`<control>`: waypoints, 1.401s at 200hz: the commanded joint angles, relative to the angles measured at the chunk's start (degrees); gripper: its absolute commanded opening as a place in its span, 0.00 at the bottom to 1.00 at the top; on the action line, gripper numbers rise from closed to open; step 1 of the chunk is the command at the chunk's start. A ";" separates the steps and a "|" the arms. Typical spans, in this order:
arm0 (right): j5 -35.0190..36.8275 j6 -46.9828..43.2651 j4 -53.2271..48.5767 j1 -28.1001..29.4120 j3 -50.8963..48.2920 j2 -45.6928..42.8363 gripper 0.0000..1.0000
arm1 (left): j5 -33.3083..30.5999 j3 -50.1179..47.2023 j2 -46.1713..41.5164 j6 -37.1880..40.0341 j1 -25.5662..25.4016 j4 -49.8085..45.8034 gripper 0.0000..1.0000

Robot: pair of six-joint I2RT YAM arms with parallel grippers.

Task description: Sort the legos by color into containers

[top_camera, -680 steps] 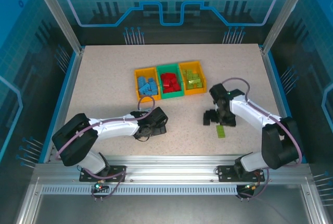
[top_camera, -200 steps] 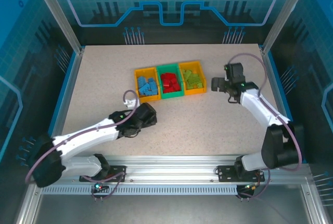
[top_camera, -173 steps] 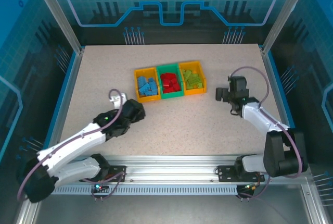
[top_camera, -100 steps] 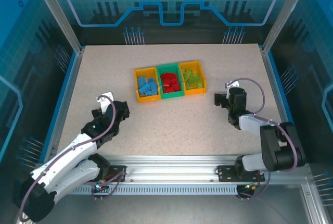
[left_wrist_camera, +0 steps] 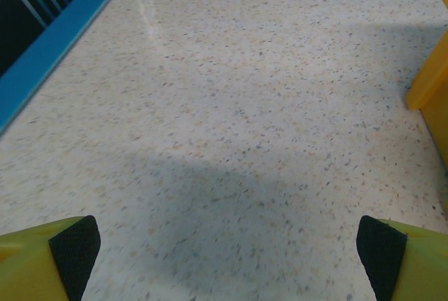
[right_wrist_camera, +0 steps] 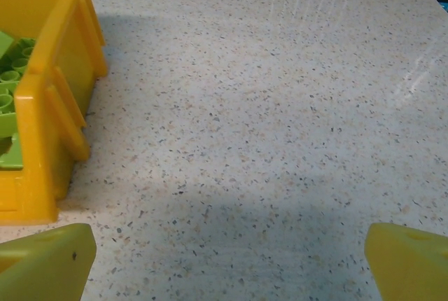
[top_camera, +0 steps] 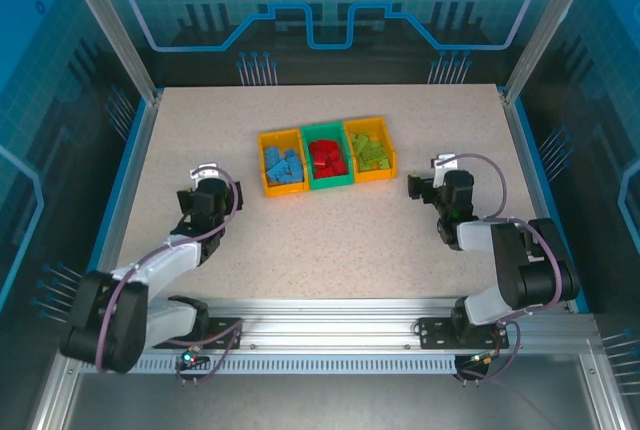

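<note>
Top external view: three open plastic bins point(top_camera: 328, 186), two orange-yellow flanking one green, sit in a row toward the speckled table's point(top_camera: 330, 240) far edge, holding blue, red and lime studded bricks point(top_camera: 327, 158) (each colour apart). Left gripper point(top_camera: 203, 197) and right gripper point(top_camera: 430, 188), near opposite side edges, gape wide, empty.

Speckled beige tabletop point(top_camera: 330, 230), blue edging strip point(top_camera: 118, 195) along its sides. Aluminium frame posts point(top_camera: 108, 25) at back corners, slotted rail point(top_camera: 330, 335) at near edge. Blue translucent panels point(top_camera: 330, 10) with circuit pattern behind. Bright even light.
</note>
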 commanded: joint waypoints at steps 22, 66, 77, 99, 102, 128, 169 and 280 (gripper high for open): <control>-1.13 -0.64 3.11 -0.69 -0.26 0.26 1.00 | 17.36 1.17 11.09 6.67 4.65 22.18 0.99; -1.12 -0.59 3.00 -0.73 -0.26 0.22 1.00 | 18.66 -1.49 18.67 2.87 8.73 33.47 0.99; -1.17 -0.61 3.00 -0.70 -0.25 0.19 1.00 | 19.20 -0.59 18.42 3.73 8.05 31.07 0.99; -1.13 -0.57 3.00 -0.69 -0.26 0.27 1.00 | 21.07 -0.09 18.49 4.47 8.05 30.67 0.99; -1.17 -0.60 3.00 -0.69 -0.22 0.27 1.00 | 21.03 -0.21 18.55 4.49 8.05 30.98 0.99; -1.16 -0.64 3.00 -0.74 -0.21 0.27 1.00 | 21.08 -0.15 18.53 4.49 8.05 30.86 0.99; -1.10 -0.62 3.00 -0.77 -0.25 0.26 1.00 | 21.03 -0.18 18.51 4.49 8.07 30.85 0.99; -1.14 -1.09 2.83 -0.36 -0.07 0.27 1.00 | 21.08 -0.15 18.56 4.57 8.05 30.82 0.99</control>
